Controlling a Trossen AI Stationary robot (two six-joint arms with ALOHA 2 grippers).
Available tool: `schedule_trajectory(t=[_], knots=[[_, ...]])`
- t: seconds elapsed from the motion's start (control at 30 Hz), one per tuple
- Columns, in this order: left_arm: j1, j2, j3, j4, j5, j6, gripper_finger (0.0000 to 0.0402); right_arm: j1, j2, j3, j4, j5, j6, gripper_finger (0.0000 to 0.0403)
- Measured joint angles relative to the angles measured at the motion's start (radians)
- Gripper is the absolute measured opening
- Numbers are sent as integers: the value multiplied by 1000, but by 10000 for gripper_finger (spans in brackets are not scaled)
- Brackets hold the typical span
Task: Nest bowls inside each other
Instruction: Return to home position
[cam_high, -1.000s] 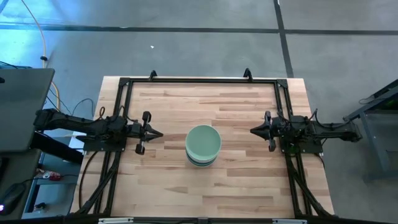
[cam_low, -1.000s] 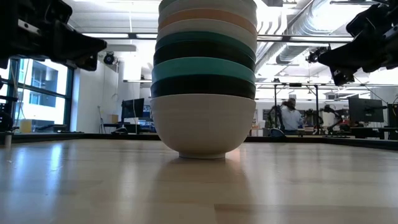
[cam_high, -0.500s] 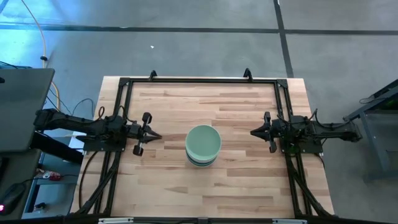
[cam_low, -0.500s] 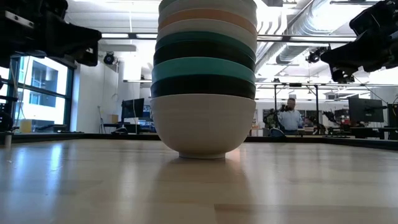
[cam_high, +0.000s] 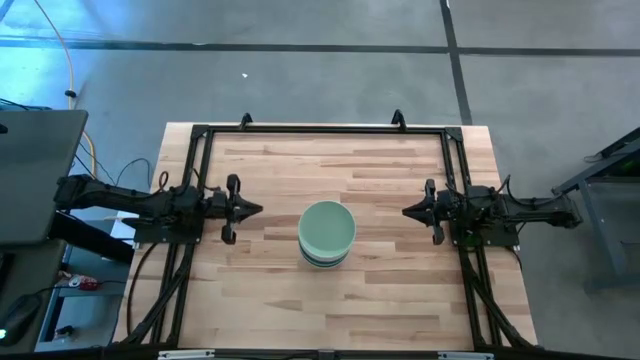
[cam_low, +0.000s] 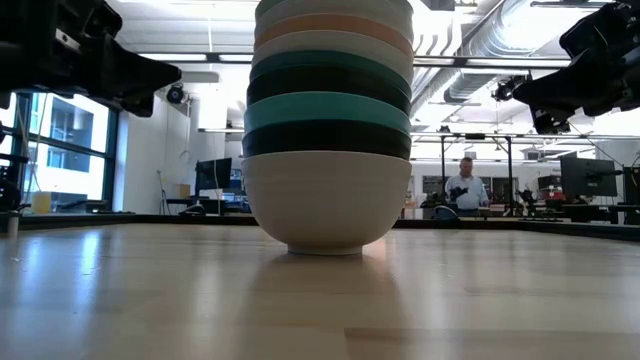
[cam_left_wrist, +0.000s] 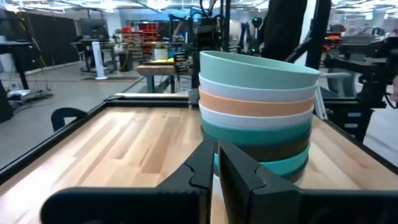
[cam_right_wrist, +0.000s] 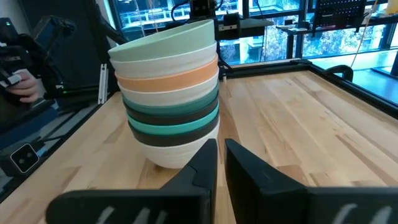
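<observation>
The bowls stand as one nested stack (cam_high: 327, 235) near the middle of the table (cam_high: 380, 165), between the two arms. A mint green bowl (cam_left_wrist: 258, 65) sits on top, a little tilted. Under it come a white one, a peach bowl (cam_left_wrist: 255, 104) and another white one. Darker bowls follow, with a teal bowl (cam_low: 327, 108) among them. A white bowl (cam_low: 327, 200) at the bottom rests on the wood.

The left end effector (cam_high: 255, 209) hangs above the table to the left of the stack, pointing toward it and clear of it. Its fingers (cam_left_wrist: 199, 163) are drawn together with only a thin slit between them, and they hold nothing.

The right end effector (cam_high: 408, 211) hangs on the opposite side, also aimed at the stack and apart from it. Its fingers (cam_right_wrist: 202, 158) are likewise nearly together and empty.

In the low view, a person (cam_low: 466, 186) stands far back in the room beyond the table.
</observation>
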Motion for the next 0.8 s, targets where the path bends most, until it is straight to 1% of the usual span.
schedule_trajectory(t=[0.47,0.8], knots=[[0,0,0,-40,11,26,15,0,0,0,-1,2,0,22],[0,0,0,-40,11,26,15,0,0,0,-2,2,0,22]])
